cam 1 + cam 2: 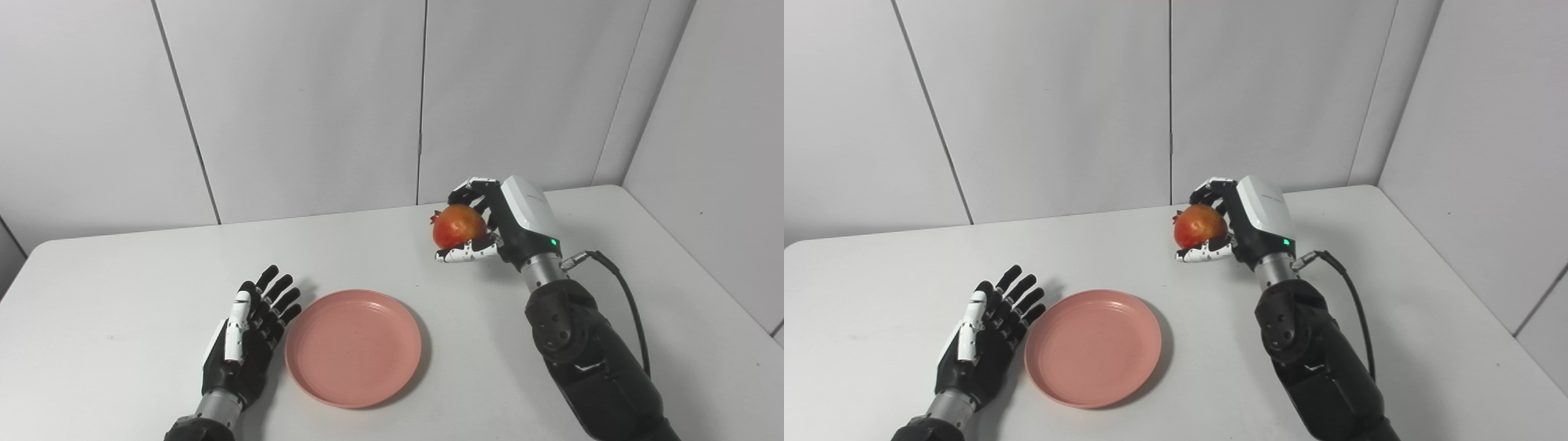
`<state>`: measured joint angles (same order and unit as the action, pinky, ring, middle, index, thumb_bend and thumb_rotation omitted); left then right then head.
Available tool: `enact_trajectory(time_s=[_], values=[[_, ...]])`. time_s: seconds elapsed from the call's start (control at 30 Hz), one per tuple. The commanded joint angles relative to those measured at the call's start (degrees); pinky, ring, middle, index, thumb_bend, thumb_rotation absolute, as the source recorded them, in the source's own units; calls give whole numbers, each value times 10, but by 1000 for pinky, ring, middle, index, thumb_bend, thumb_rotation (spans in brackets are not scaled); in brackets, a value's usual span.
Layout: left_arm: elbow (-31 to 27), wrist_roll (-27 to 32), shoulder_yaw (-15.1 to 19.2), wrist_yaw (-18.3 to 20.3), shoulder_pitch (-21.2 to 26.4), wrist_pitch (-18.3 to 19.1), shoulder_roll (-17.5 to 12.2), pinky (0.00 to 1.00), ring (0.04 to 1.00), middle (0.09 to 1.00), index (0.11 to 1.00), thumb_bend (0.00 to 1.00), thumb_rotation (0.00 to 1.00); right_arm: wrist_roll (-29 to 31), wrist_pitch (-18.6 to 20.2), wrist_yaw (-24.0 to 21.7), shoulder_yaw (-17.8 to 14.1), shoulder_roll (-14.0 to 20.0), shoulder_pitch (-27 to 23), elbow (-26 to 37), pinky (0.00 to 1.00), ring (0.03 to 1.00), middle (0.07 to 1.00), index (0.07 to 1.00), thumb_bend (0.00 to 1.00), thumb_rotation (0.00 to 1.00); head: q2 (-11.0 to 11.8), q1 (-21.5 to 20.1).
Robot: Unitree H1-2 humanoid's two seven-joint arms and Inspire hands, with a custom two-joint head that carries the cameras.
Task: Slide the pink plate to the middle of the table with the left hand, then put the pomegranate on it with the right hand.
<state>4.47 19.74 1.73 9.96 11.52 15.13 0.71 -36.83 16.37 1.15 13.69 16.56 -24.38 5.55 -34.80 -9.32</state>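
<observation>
The pink plate (353, 348) lies empty on the white table (122, 294), near the front and a little left of the middle. My left hand (248, 331) is open with fingers spread, lying just left of the plate's rim, close to it or touching it. My right hand (490, 223) is shut on the red-orange pomegranate (458, 225) and holds it above the table, behind and to the right of the plate. The same scene shows in the right eye view: plate (1093, 347), left hand (989, 334), pomegranate (1200, 225).
Grey wall panels (306, 104) stand close behind the table's far edge. A black cable (631, 306) runs along my right forearm. The table's right edge (704, 263) slants toward the front right.
</observation>
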Motion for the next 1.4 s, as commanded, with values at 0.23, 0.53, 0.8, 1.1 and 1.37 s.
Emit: enact_trajectory(time_s=[0.23,0.53,0.8,1.1,1.37], values=[[14,-36,-13,-22,6,4,15,892,894,904,900,391,1000,-50,-24,-32,60,-37,-21,28,308,386,450,488,500,133,-7,43],[11,-88,-18,-59,6,-26,38,883,897,914,906,397,1000,-53,-67,-40,97,-62,-24,-4,326,402,482,489,500,131,-16,83],[3,-153,-28,-101,-14,-106,56,920,934,943,940,376,1000,-59,-80,-59,119,-76,-17,-22,294,377,455,487,499,134,-21,104],[-5,-189,-39,-115,-34,-133,62,923,931,945,943,375,1000,-66,-85,-78,124,-71,-2,-26,305,388,459,487,500,132,-32,117],[-8,-206,-45,-123,-36,-134,67,899,920,931,925,368,995,-80,-93,-87,134,-61,6,-29,348,426,494,489,501,130,-35,121]])
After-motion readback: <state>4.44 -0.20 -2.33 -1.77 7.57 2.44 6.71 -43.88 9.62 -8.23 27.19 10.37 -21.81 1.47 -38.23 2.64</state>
